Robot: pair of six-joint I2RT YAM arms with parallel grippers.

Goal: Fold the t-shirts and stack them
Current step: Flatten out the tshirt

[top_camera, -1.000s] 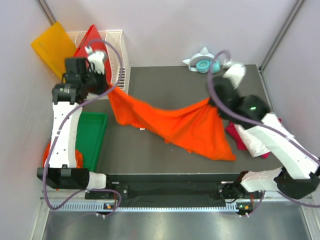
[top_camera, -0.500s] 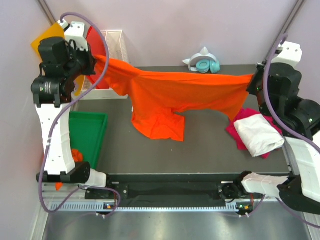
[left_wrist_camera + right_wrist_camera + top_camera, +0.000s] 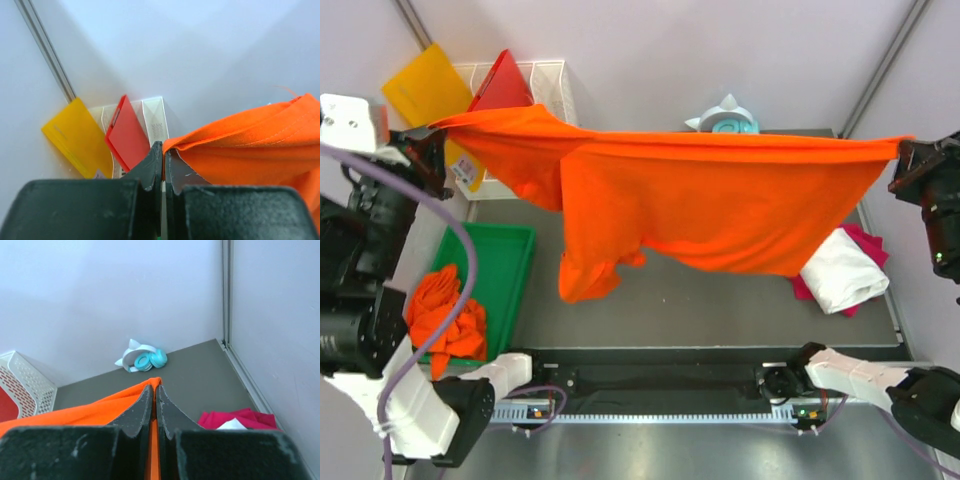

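- Overhead, the bright orange cloth t-shirt (image 3: 720,200) hangs spread in the air above the dark grey tabletop (image 3: 720,310). Its top edge is pulled taut from 10 o'clock to 3 o'clock.
- The left gripper (image 3: 436,130) sits at 10 o'clock, past the table's left edge. Its jaws are pinched tight on one corner of the shirt, and the left wrist view shows a folded hem clamped between them.
- The right gripper (image 3: 904,152) sits at 3 o'clock, beyond the right edge, its jaws closed on the opposite corner.
- The cloth droops lowest near 7 o'clock, where a sleeve dangles; whether it touches the tabletop cannot be told.
- A bare strip of tabletop shows at 6 o'clock, between the hanging cloth and the near edge.
- At 4 o'clock a folded white t-shirt (image 3: 842,272) lies on a magenta-pink t-shirt (image 3: 870,243), close to the right edge and just beside the hanging hem.
- At 8 o'clock a green plastic tray (image 3: 505,270) lies along the table's left edge and holds crumpled orange t-shirts (image 3: 445,315).
- At 11 o'clock a white wire basket (image 3: 552,85) holds a flat red plastic board (image 3: 505,85). A flat yellow-orange plastic board (image 3: 425,88) leans beside the basket.
- Near 12 o'clock, teal-and-white cat-ear headphones (image 3: 725,122) rest at the far edge.
- A pale sticker (image 3: 98,173) shows at the yellow-orange board's lower corner, too small to read.
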